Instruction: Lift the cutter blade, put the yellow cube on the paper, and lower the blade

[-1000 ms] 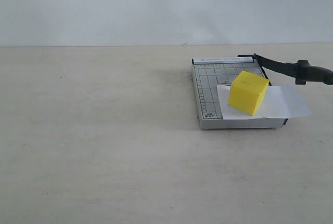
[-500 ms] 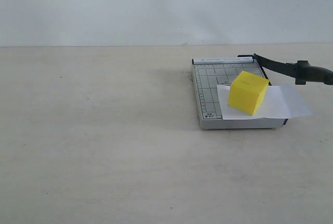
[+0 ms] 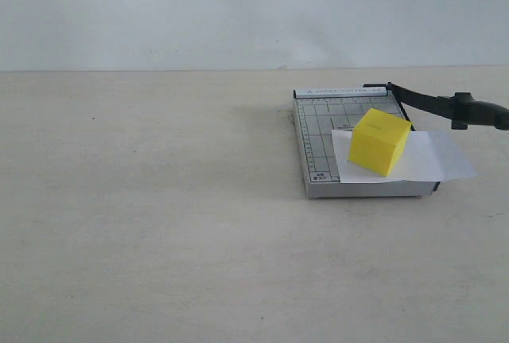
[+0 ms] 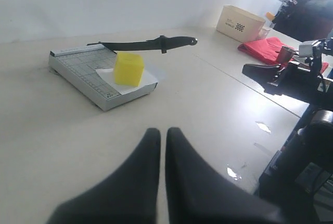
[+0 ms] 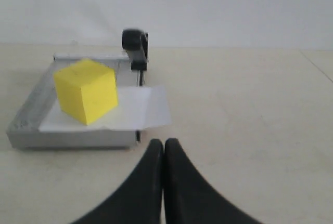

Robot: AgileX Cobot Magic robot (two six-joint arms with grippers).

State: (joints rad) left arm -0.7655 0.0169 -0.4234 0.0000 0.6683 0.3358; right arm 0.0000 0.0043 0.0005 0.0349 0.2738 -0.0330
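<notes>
- Seen: yellow cube [image 3: 379, 142] sat on paper [image 3: 445, 156]; blade [image 3: 421, 101] was raised.
- Empty: left fingers [image 4: 148, 151] and right fingers [image 5: 153, 161] were pinched together.
- Judgement: the right should push the handle [image 3: 479, 111] down slowly, clear of the cube.

Matt yellow cube [image 3: 380, 142], thin white paper [image 3: 437, 157], semi-gloss blk blade [image 3: 425, 103], matt grey base [image 3: 318, 130].

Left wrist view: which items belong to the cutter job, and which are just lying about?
Job:
- cutter blade, raised
- yellow cube, sitting on the paper
- paper, on the cutter base
- cutter base

Lying about:
- cream box, far side of the table
- red cloth, beside the box
</notes>
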